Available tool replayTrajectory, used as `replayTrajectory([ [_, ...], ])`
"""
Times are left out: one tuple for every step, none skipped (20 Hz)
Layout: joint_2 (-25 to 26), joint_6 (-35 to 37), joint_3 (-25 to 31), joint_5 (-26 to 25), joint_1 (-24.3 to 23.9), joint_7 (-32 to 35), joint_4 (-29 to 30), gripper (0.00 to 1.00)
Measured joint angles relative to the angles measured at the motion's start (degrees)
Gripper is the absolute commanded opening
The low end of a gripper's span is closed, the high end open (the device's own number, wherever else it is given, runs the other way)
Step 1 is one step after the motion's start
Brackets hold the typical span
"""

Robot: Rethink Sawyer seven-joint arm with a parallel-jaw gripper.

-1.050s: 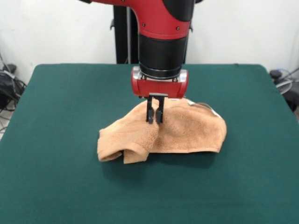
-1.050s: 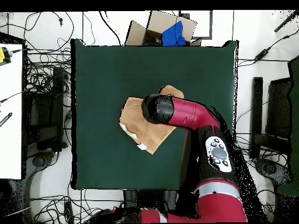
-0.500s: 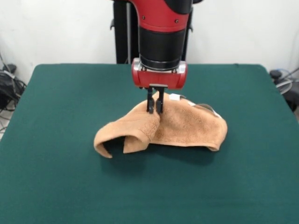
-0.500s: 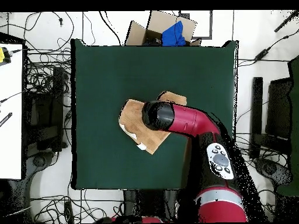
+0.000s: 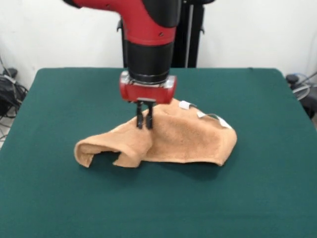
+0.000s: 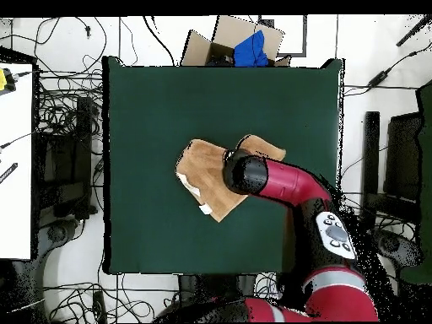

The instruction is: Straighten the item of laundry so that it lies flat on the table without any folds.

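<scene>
From the front, my gripper (image 5: 144,119) hangs over the middle of the table (image 5: 59,198), its two black fingers (image 5: 139,119) drawn close together and pinching a ridge of the orange-tan towel (image 5: 188,141). The pinched cloth is pulled up into a peak, and the towel slopes away from it on both sides. My red wrist housing (image 5: 147,90) is above the fingers, but I cannot see how much fabric sits between them. On the picture's left the towel curls over into a loose roll (image 5: 91,148) with a dark hollow under it; what lies inside that fold is hidden. On the right the towel rests lower on the felt with a rounded corner, and small white tags (image 5: 184,104) stick out along its far edge. Green felt lies bare all round the towel, widest toward the near edge and both sides.

From overhead, my arm (image 6: 283,181) reaches in from the lower right and its black end covers the gripper completely, along with the towel's middle. Only two parts of the towel (image 6: 202,169) show: a larger piece to the arm's left and a small corner above it. The white tags (image 6: 202,209) peep out at its lower edge. The towel sits near the table's centre, well apart from every edge.
</scene>
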Motion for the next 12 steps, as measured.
replayTrajectory([
  [0.4,-1.0,0.0,-0.4,-0.5,0.0,0.0,0.0],
  [0.9,-2.2,0.0,-1.0,-1.0,0.0,0.0,0.0],
  [1.1,-2.7,0.0,-1.2,-1.2,0.0,0.0,0.0],
  [1.9,-4.5,0.0,-2.4,-2.0,0.0,0.0,0.0],
  [2.1,-5.1,0.0,-2.8,-2.2,0.0,0.0,0.0],
  [2.4,-5.8,0.0,-3.3,-2.5,0.0,0.0,0.0],
  [2.6,-6.2,0.0,-3.7,-2.7,0.0,0.0,0.0],
  [3.0,-7.2,0.0,-4.5,-3.1,0.0,0.1,0.0],
  [3.1,-7.7,0.0,-5.2,-3.3,0.0,0.4,0.0],
  [3.2,-8.0,0.0,-5.6,-3.4,0.0,0.6,0.0],
  [3.2,-8.1,0.0,-6.0,-3.5,0.0,0.9,0.0],
  [3.2,-8.1,0.0,-6.3,-3.5,0.0,1.1,0.0],
])
